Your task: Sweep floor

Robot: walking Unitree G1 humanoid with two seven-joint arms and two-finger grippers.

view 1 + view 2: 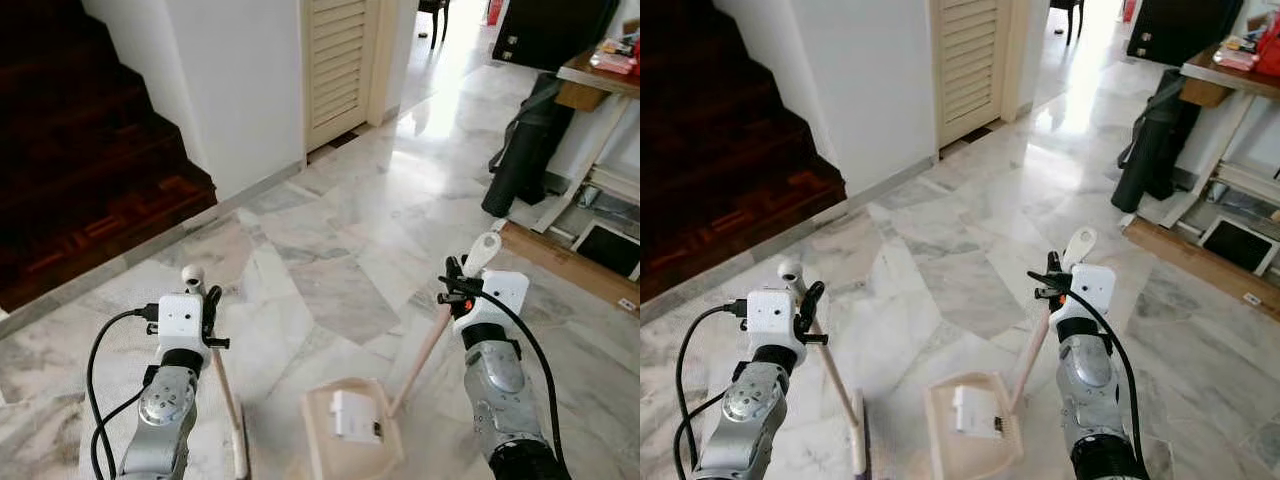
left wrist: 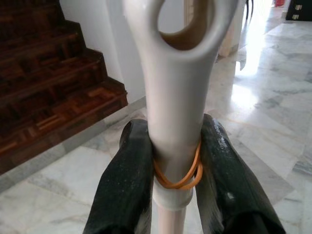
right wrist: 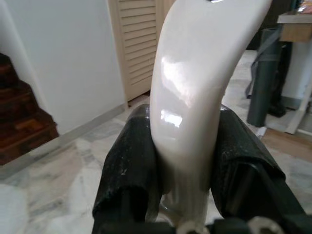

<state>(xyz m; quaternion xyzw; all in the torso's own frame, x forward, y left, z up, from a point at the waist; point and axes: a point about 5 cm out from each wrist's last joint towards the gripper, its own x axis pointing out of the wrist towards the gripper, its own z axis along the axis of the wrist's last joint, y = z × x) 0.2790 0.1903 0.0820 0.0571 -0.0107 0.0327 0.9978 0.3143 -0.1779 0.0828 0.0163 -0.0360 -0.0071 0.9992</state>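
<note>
Standing on the marble floor [image 1: 340, 210], the left gripper [image 1: 208, 300] had its jaws pinching the broom [image 1: 228, 395] handle, the right gripper [image 1: 457, 283] pinching the dustpan [image 1: 350, 425] handle; next, I judged, brushing debris panward

Marble floor [image 1: 340, 230], grey-white veined tiles, glossy, bright glare patch toward the far doorway. Dark wooden staircase [image 1: 90, 170] at the robot's left, in shade. White wall [image 1: 240, 80] beside it, then a cream louvred door [image 1: 338, 60]. On the right, a dark bag [image 1: 525, 145] leans against a counter [image 1: 600, 75] with cluttered top; white framed panel [image 1: 608, 245] on floor nearby.
</note>
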